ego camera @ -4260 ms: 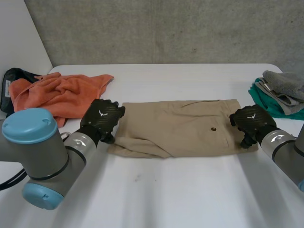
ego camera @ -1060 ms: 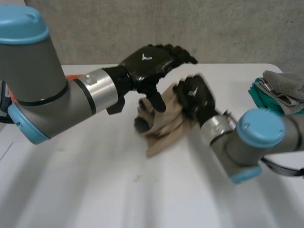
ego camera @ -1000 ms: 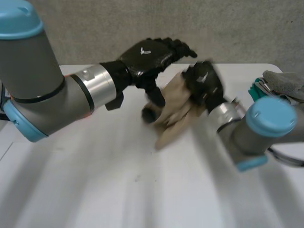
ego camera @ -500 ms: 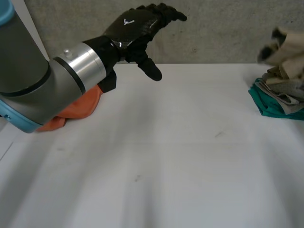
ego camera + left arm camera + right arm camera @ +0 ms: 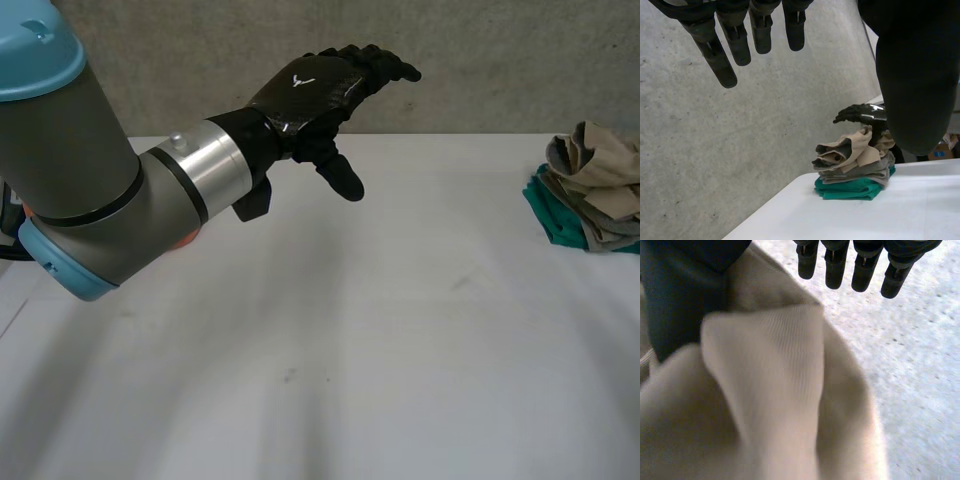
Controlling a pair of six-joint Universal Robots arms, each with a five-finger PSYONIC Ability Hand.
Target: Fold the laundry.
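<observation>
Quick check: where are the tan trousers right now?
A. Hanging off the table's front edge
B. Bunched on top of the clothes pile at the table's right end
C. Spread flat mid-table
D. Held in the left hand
B: the tan trousers lie bunched on the clothes pile; the left hand is open and empty.

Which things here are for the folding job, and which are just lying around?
For the job:
- tan shorts, top of the pile
- grey cloth and teal cloth underneath
- right robot hand, open above the pile
- left robot hand, open in the air

Just lying about:
- box beyond the white table
</observation>
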